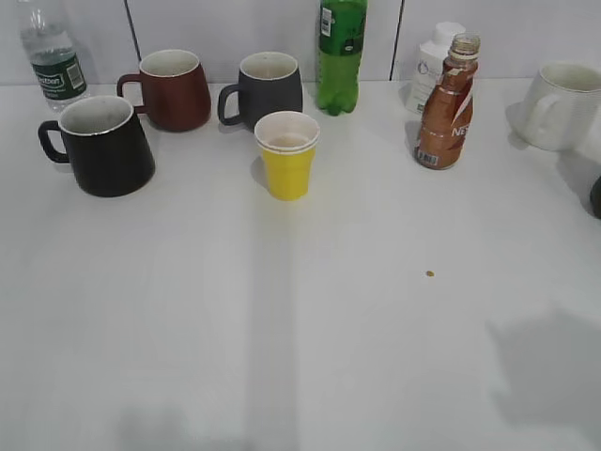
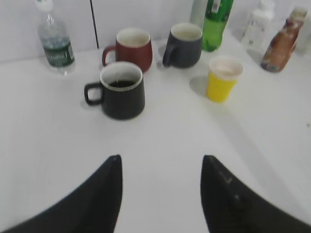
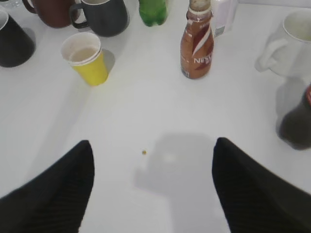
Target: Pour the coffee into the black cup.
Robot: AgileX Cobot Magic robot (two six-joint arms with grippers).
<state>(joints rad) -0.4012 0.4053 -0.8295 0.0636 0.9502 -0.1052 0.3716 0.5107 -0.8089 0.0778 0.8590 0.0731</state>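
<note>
The black cup (image 1: 101, 146) stands at the left of the white table; in the left wrist view (image 2: 121, 90) dark liquid shows inside it. The brown coffee bottle (image 1: 446, 108), uncapped, stands upright at the right; it also shows in the right wrist view (image 3: 197, 42) and in the left wrist view (image 2: 281, 44). My left gripper (image 2: 161, 162) is open and empty, hovering well in front of the black cup. My right gripper (image 3: 153, 150) is open and empty above bare table in front of the bottle. Neither gripper shows in the exterior view.
A dark red mug (image 1: 174, 89), a grey mug (image 1: 268, 89), a yellow paper cup (image 1: 286, 155), a green bottle (image 1: 340, 52), a water bottle (image 1: 52, 52), a white bottle (image 1: 430, 61) and a white mug (image 1: 563, 105) stand along the back. A small crumb (image 1: 430, 273) lies mid-table.
</note>
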